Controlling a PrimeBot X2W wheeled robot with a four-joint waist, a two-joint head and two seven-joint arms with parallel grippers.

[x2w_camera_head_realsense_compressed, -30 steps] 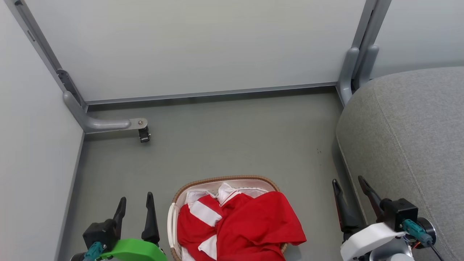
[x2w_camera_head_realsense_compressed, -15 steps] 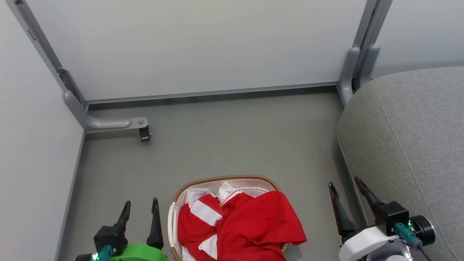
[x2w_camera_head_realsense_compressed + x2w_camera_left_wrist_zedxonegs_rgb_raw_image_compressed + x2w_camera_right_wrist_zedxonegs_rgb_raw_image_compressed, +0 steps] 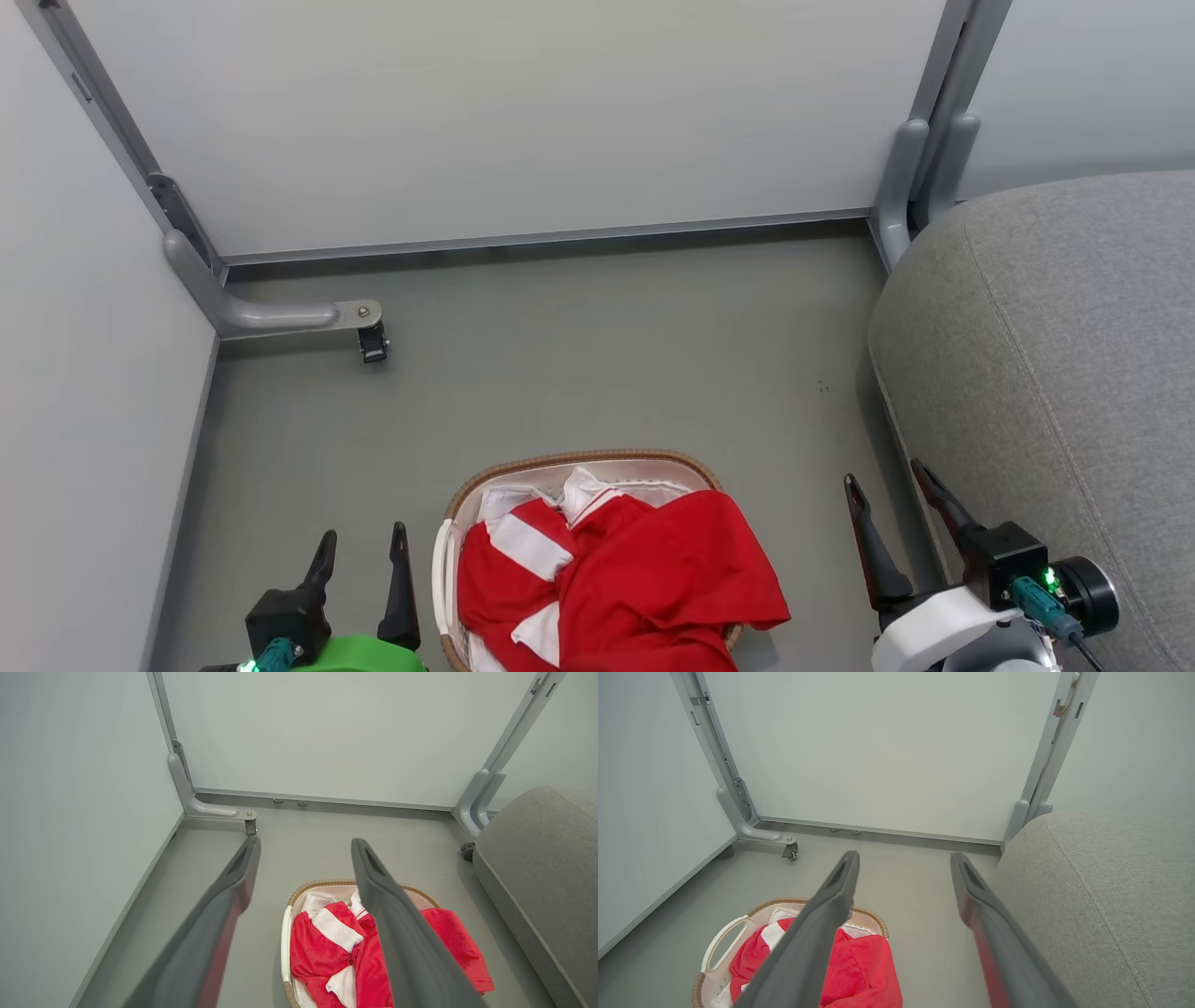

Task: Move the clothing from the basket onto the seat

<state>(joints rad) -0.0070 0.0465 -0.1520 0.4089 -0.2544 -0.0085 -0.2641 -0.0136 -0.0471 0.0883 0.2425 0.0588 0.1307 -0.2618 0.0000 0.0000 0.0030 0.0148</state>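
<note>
The grey seat [image 3: 1055,373] stands bare on the right; the basket [image 3: 579,459] sits on the floor [image 3: 597,355], near middle, with the red clothing [image 3: 653,579] heaped inside, spilling over its right rim. The left gripper [image 3: 364,537] and right gripper [image 3: 882,471] flank it, jaws spread and empty. I'd say the first pick hasn't begun, and next one arm must drop and pinch a fold.

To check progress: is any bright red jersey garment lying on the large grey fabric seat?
No, the red clothing lies in the white brown-rimmed basket on the floor, apart from the seat.
</note>
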